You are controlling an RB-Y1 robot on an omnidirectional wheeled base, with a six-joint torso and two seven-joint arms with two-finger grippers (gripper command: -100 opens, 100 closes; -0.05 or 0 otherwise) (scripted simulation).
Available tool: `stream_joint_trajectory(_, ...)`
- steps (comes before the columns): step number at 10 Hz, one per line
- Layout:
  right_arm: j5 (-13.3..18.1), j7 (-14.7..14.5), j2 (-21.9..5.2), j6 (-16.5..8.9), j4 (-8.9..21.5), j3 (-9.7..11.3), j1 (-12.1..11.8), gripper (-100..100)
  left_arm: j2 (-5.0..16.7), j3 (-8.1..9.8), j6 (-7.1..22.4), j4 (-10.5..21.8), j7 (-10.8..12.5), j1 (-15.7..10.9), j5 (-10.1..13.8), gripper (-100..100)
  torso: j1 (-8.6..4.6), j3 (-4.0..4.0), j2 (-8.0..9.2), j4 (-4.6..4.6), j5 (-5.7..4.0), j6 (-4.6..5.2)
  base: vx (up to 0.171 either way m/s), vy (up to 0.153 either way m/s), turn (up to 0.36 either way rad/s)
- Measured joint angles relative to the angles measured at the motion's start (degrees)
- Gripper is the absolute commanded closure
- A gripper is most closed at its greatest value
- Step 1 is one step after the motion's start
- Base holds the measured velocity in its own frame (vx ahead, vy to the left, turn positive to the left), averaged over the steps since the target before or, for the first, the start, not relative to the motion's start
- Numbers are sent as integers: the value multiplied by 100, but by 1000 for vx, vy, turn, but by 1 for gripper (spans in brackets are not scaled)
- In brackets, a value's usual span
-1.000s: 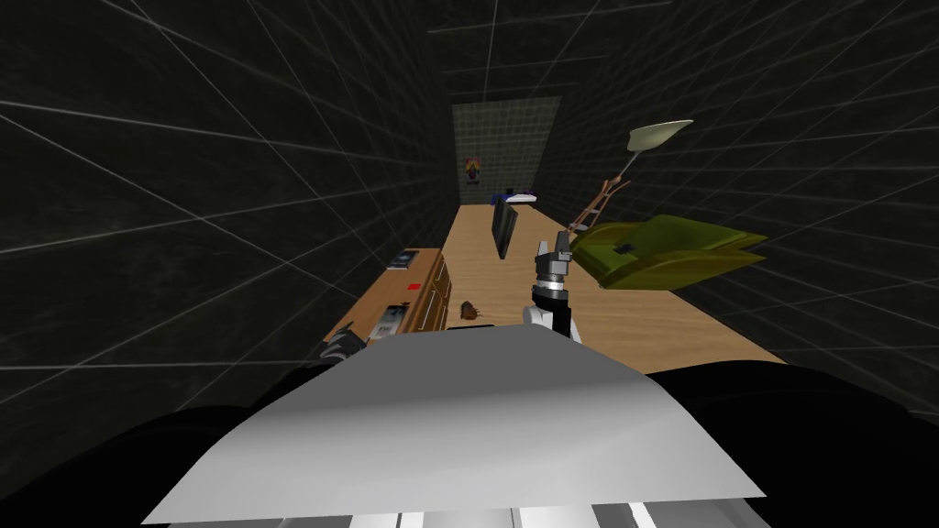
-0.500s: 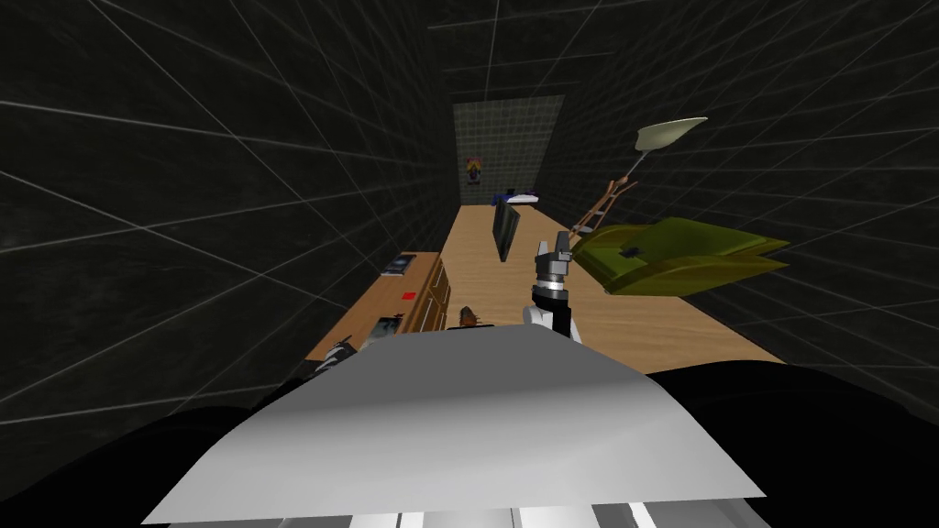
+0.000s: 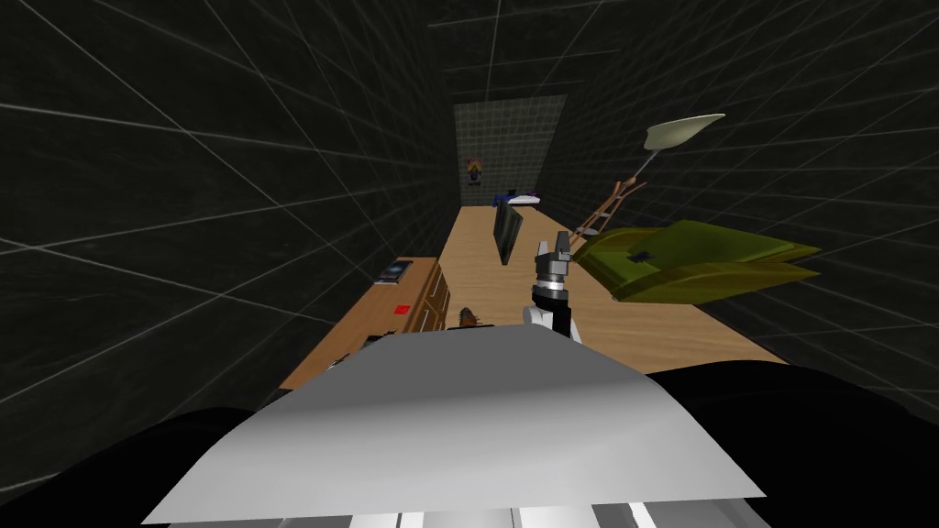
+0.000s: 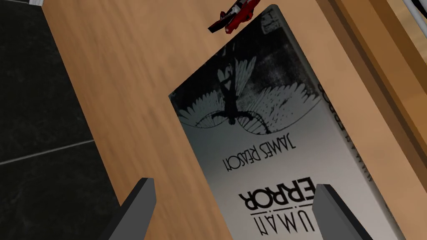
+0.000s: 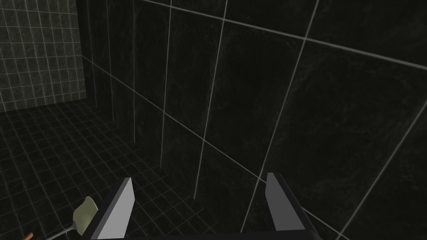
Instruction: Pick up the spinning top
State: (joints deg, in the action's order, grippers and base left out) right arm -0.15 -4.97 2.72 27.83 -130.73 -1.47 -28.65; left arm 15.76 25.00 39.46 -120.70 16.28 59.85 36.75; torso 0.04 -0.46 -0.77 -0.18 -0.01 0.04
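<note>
1. Wide open, empty left gripper point(image 4: 234, 185) over grey book point(image 4: 267, 137); could grab book by mistake
2. Likely the spinning top point(image 4: 234, 14): small, red, touching book's far corner, left of middle in head view; easy to knock away
3. Open right gripper point(image 3: 554, 252), mid-frame, idle
4. Wooden cabinet top point(image 4: 125, 83), wooden floor point(image 3: 642, 330), dark tiled walls point(image 3: 183, 183)

Dark tiled walls point(image 3: 229, 183) with pale grout lines close in a long, narrow room over a light wooden floor point(image 3: 486, 266). The far wall point(image 3: 509, 137) is a lighter grey grid bearing a small picture point(image 3: 473, 171). A low wooden cabinet point(image 3: 385, 293) runs along the left wall. Opposite sits an olive-green sofa point(image 3: 706, 261), with a pale-shaded floor lamp point(image 3: 683, 131) beside it. A dark flat panel point(image 3: 504, 231) stands upright between them.
</note>
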Motion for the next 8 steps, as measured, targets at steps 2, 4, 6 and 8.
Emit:
stream_joint_trajectory(2, 0, 0, 0, 0, 0, 0, 1, 0, -54, 7, 262, -20, 154, 96, 13, -100, 3, 12, 20, 5, 1, 0, 173, -6, 7)
stream_joint_trajectory(4, 0, 0, 0, 0, 0, 0, 0, 0, -42, 46, 580, 53, 385, 272, 165, -100, 0, -6, -11, -2, 0, 1, 230, -1, 11)
stream_joint_trajectory(6, 0, 0, 0, 0, 0, 0, 0, 0, -104, 29, 784, 54, 529, 372, 176, -100, -3, -4, -6, -1, 1, 1, 199, -26, 1)
stream_joint_trajectory(8, 0, 0, 0, 0, 0, 0, 0, 0, -129, 36, 1040, 84, 731, 506, 248, -100, 6, 2, 4, 0, 0, 1, 194, 21, -5)
